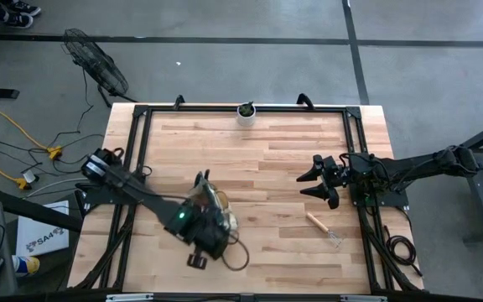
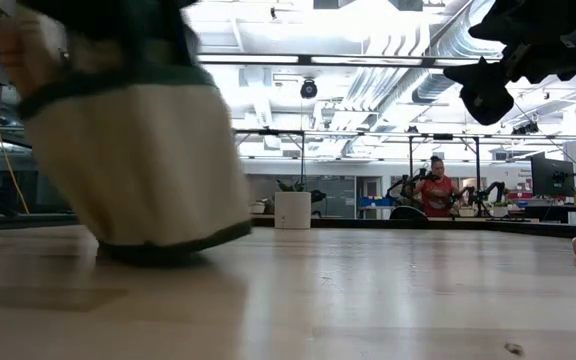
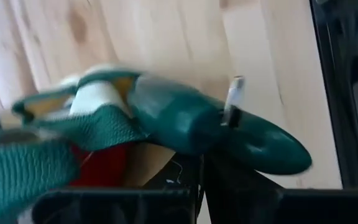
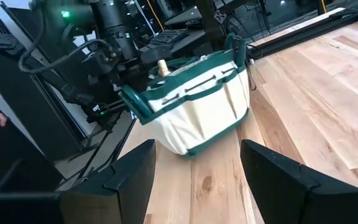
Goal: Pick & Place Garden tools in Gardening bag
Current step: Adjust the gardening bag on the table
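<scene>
Seemingly to steady it, the left gripper (image 4: 114, 53) grips the tilted gardening bag (image 4: 194, 112); right gripper (image 1: 317, 180) hovers open, empty, near the hand rake (image 1: 323, 228).

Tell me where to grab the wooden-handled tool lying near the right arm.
Take the tool by its wooden handle, mid-length, from straight above with the fingers across it: it lies flat and diagonal, with the handle end nearest the open right hand.
</scene>
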Tool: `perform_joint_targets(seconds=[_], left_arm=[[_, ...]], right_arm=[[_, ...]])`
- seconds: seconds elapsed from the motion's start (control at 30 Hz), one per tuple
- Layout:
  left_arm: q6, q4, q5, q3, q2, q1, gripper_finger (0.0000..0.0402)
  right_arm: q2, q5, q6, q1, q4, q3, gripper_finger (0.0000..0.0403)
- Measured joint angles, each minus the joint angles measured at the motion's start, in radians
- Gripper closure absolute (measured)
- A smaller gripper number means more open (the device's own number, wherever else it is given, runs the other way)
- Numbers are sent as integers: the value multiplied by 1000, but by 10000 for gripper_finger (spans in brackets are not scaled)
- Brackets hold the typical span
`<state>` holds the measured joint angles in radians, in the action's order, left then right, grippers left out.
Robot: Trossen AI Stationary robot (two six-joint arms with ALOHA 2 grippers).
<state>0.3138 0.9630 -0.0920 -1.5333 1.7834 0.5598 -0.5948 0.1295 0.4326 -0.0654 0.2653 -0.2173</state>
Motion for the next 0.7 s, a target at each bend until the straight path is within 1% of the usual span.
perform_joint_targets(seconds=[0.2,0.3,0.43,0.57,0.7], left_arm=[[127,117,-8,0,-2,68,401],[154,135,-32,0,-2,89,401],[157,146,-56,-21,-2,89,401],[125,142,-96,-49,-2,71,401],[114,149,-67,-56,-2,49,401]], right_arm=[[0,0,87,0,0,0,176],[0,0,155,0,0,0,176],[0,-41,249,0,0,0,176],[0,-61,250,0,0,0,176],[0,-61,252,0,0,0,176]])
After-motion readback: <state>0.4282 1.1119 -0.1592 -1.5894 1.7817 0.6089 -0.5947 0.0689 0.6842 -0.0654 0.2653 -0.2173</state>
